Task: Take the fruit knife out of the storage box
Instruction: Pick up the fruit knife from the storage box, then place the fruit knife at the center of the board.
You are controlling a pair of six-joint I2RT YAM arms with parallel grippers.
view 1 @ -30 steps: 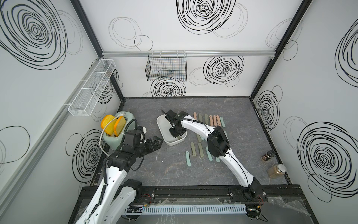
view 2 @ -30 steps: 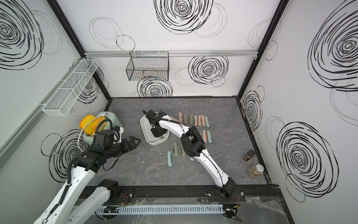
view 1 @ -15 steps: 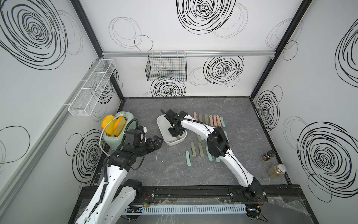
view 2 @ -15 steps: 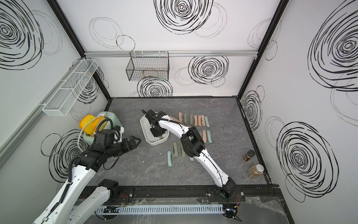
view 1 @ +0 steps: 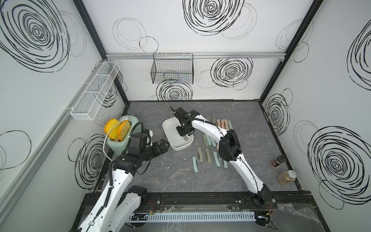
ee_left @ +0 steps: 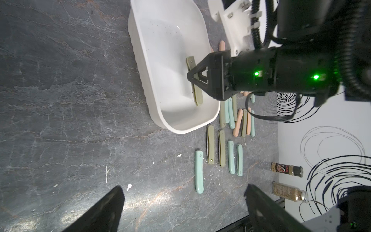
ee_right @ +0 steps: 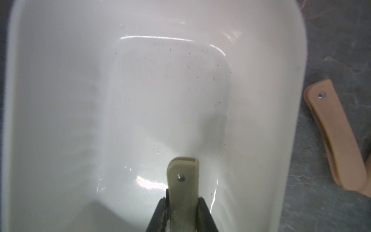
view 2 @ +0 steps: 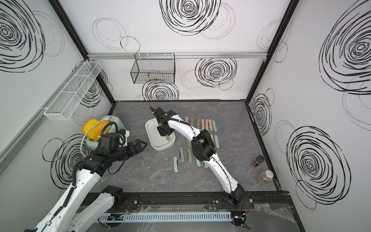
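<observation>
L hand [view 1: 164, 145]: we see it front-left over the desk [view 1: 170, 176], jaws spread wide w/ nothing in them. Tips sit just beside the box's near-left corner; contact we can't tell.
Loose knives [view 1: 208, 155]: folded, teal & olive, lying flat on the desk right of the box, near side.
Jars [view 1: 278, 160]: two spice jars at the desk's right edge, well apart from the box.
Storage box [view 1: 166, 136]: white tub, mid-desk, upright.
Fruit knife [ee_left: 195, 94]: olive, folded, inside the box toward its near-right end, lying lengthwise.
R hand [ee_left: 192, 77]: reaches down into the box and is closed on the fruit knife, one finger on each long side in the wrist view. Lifted or not, we can't tell.
Toaster [view 1: 117, 146]: pale green, left of the box, two yellow slices [view 1: 113, 128] sticking up.
Far knives [view 1: 222, 125]: pink, olive & teal row beyond the R arm.
Baskets: white mesh basket [view 1: 94, 94] on L wall, black wire basket [view 1: 172, 71] on back wall.
</observation>
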